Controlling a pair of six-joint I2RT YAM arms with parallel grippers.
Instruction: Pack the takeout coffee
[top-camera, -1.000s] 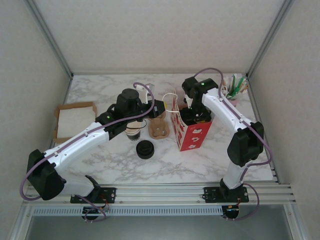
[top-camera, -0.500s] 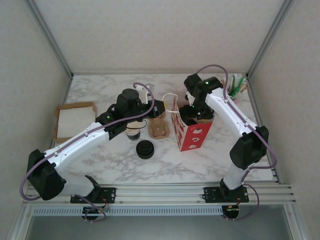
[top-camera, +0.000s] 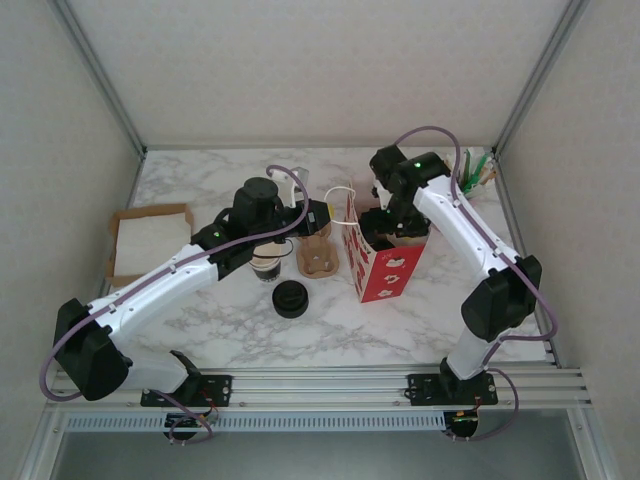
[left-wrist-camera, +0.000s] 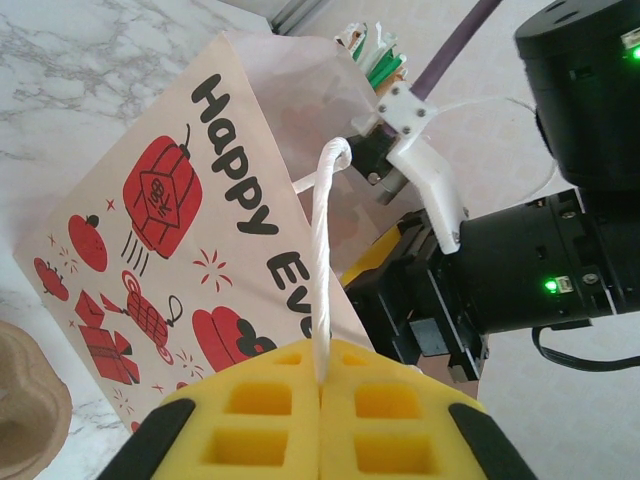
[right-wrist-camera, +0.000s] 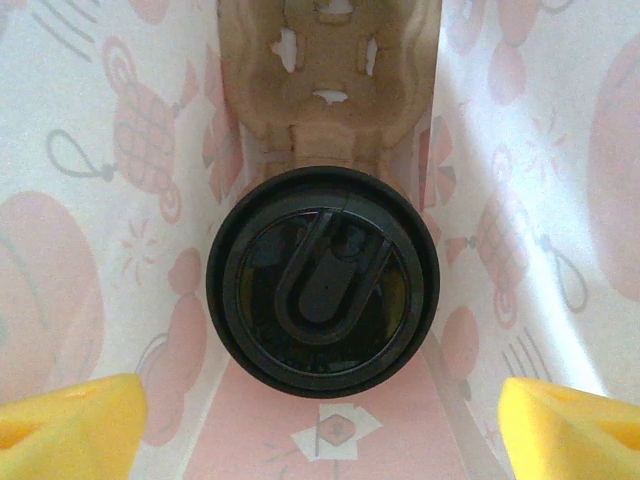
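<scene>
Yellow left pincer (left-wrist-camera: 320, 405) tight on handle (left-wrist-camera: 321, 250)

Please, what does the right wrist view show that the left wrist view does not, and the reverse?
Right wrist view: the takeout coffee, black lid on, from above inside the paper gift bag, by a cardboard cup carrier; the right gripper has open jaws. Left wrist view: the left gripper shut on the bag's white twisted handle, the printed word Happy, and the right arm at the bag's mouth. Both share the bag: inside in one, outside in the other.
</scene>
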